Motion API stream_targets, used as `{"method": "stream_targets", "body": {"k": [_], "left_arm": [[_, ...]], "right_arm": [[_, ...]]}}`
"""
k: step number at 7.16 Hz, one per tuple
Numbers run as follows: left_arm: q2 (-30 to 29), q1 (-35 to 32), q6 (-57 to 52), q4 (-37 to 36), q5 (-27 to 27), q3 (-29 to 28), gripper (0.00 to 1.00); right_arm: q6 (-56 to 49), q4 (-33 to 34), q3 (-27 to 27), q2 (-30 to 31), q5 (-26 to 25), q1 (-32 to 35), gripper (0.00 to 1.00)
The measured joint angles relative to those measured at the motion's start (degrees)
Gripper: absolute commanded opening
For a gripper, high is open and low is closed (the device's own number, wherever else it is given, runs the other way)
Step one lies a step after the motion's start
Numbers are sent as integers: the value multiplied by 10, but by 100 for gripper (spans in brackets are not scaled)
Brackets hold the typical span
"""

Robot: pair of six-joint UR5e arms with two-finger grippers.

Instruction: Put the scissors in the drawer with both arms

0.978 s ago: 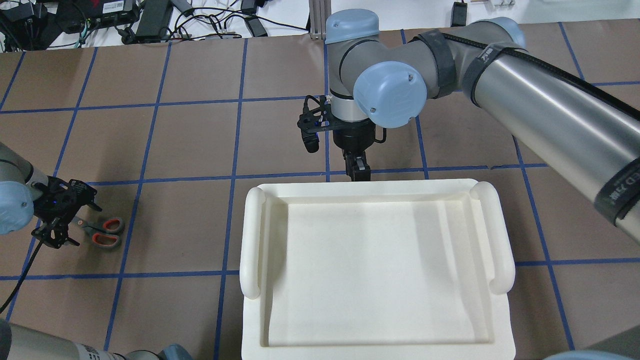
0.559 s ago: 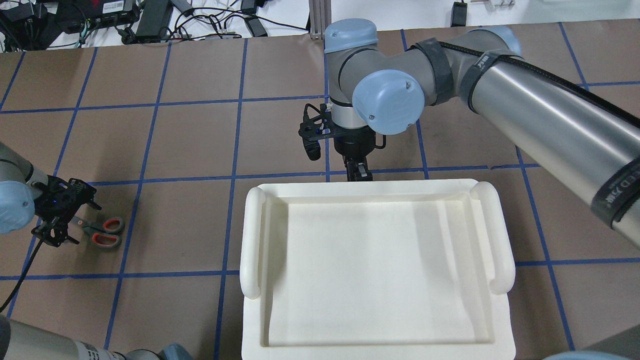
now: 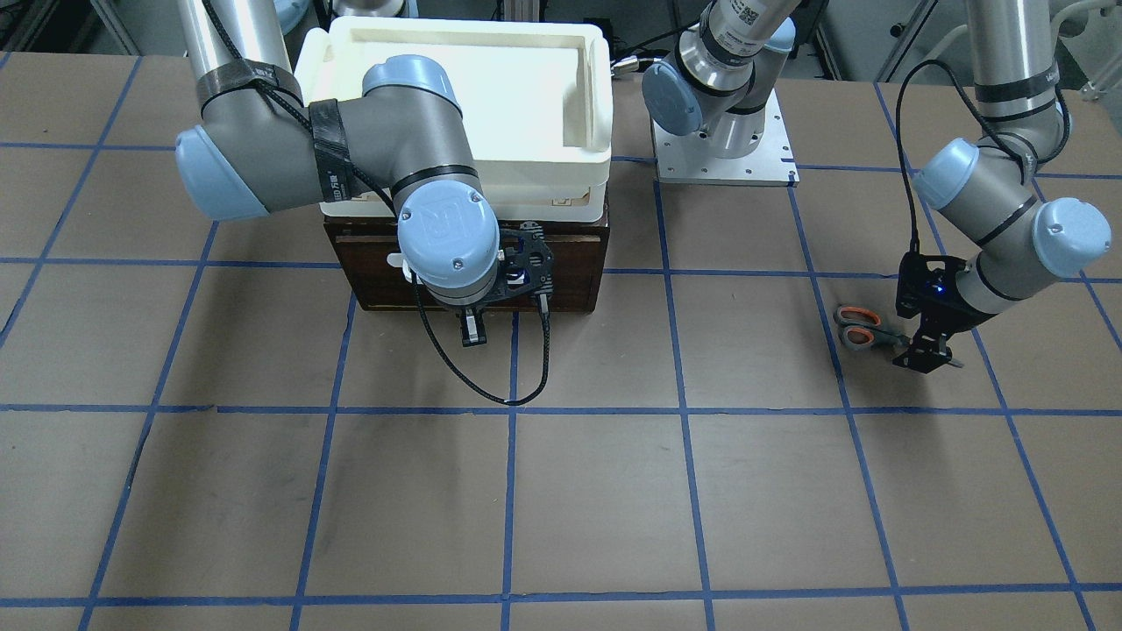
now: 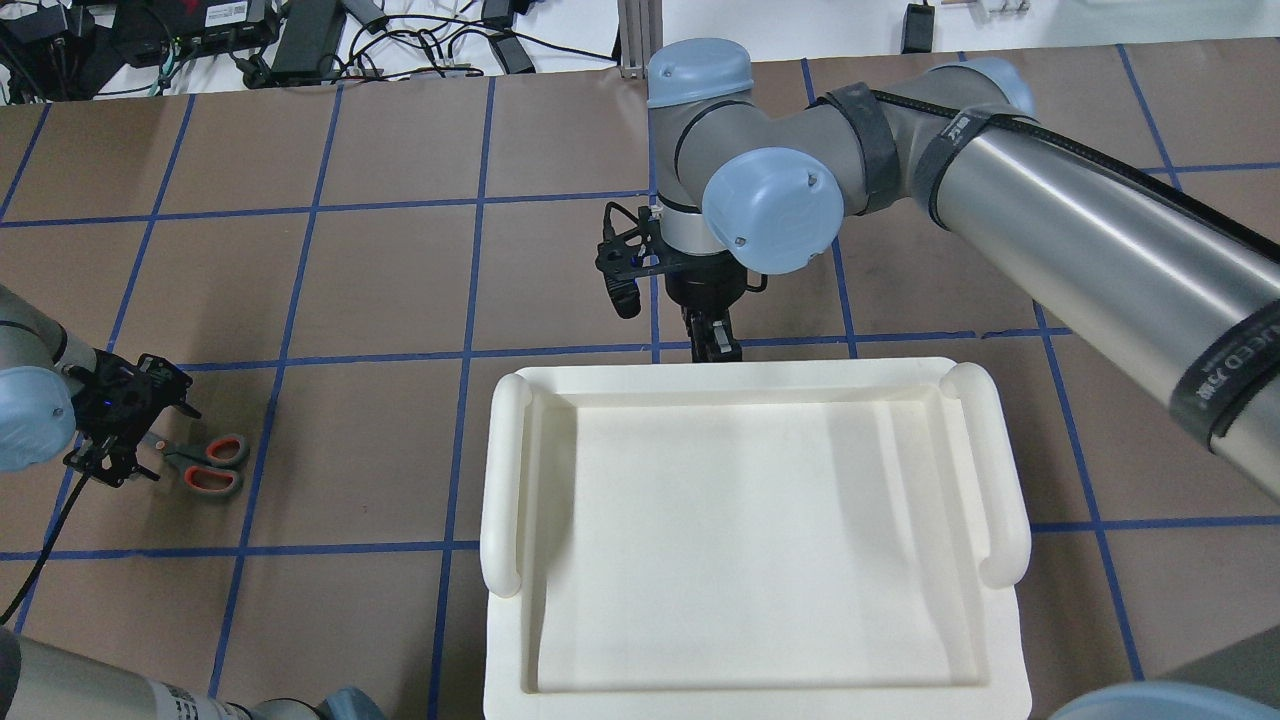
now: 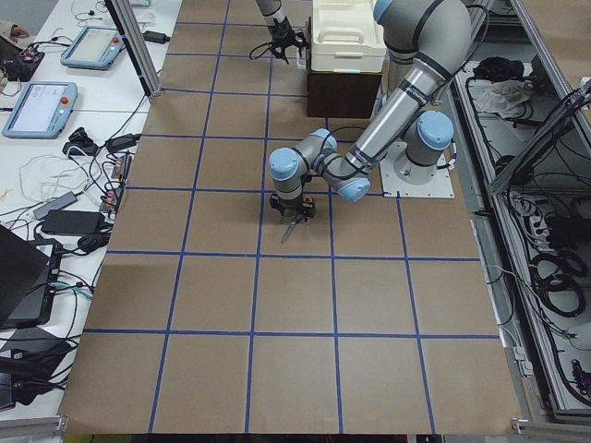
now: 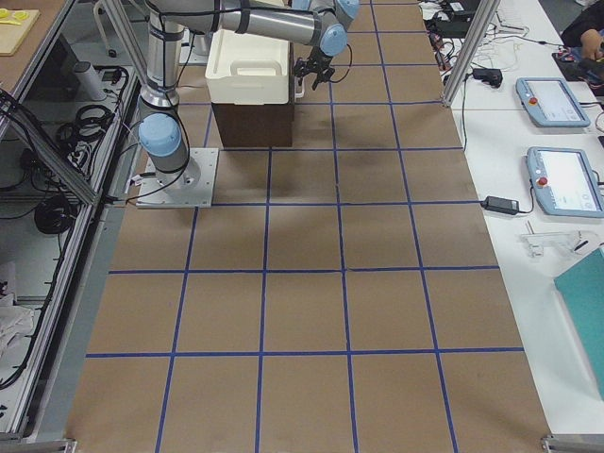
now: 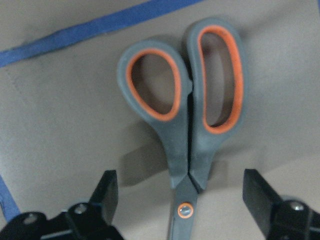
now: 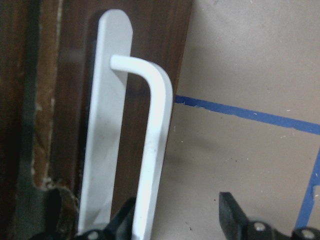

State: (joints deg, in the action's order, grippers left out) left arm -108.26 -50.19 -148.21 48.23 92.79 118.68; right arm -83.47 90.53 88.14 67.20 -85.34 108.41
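- The scissors (image 7: 182,130) lie flat on the desk (image 4: 350,300) far out on the robot's left, blades shut and loops pointing toward the tray side.
- The left fingers (image 7: 107,192) are spread wide, one on each side of the shanks near the pivot. They touch neither side and grip nothing yet.
- The pair is thin and lies flat, so I judge the tips must go right down to the desk before they close.
- The grip is best centred on the narrow part by the pivot. If one pad lands first, the scissors will likely swivel.
- The white tray (image 4: 505,470) sits on top of the brown box that holds the drawer and needs no handling.
- The drawer (image 3: 570,263) is under the tray, mid-desk, and its front looks flush, so it seems shut.
- The right fingers (image 8: 230,215) are apart, with the bar of the white handle (image 8: 157,135) between them. The bar is much nearer one finger than the other.
- Here I would close firmly on the bar, then pull straight out along the drawer's own line. A skewed or lifting pull could jam it or shift the tray.
- It should open wide enough for the scissors to go in flat.
- The drawer is best opened before the scissors are carried across.
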Motion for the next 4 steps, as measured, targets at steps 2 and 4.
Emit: {"method": "stream_targets", "body": {"k": [2,4], "left_arm": [[-2,1,-3,-8,-3,1,90],[-8,5,-5,-8,-5,1,90]], "right_arm": [[1,11,-10,-1,0,-2,58],[6,14,-31,-11,-1,-3,58]]}}
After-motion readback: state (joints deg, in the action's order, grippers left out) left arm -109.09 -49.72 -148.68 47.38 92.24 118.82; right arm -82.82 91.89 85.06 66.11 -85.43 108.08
